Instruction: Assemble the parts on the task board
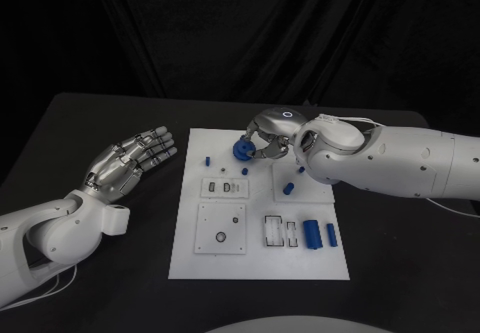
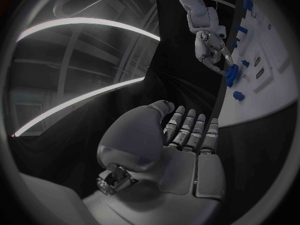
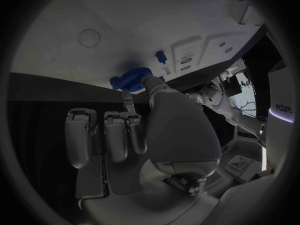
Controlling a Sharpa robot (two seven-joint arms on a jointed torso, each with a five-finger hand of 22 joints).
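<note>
Task board: the white plate (image 1: 258, 270) lies flat in the middle of the black table (image 1: 80, 139), so both arms can reach it.
Blue gear: a round toothed part (image 1: 242, 150) is up near the far edge of the board, pinched in the right hand.
Right hand: it (image 1: 268, 139) hangs over the far end of the board and grips the gear between its thumb and fingertips (image 3: 128, 105). I think it holds it that way so the gear's flat face can go down onto the board.
Left hand: it (image 1: 130, 163) is off to the side over the bare table, holding nothing, fingers stretched out and apart, palm down. It seems to be waiting out of the way.
Small pegs: little blue pieces (image 1: 208, 161) stand near the far left of the board, and one more (image 1: 288, 188) sits on a raised white block under the right arm.
Long blue pieces: two bars (image 1: 312, 234) lie side by side near the right edge, close to some slots (maybe their homes, I can't be sure).
Step now: my guess is the gear is about to be set down on its spot.
Watch out: the gear could tip if it comes down crooked.
</note>
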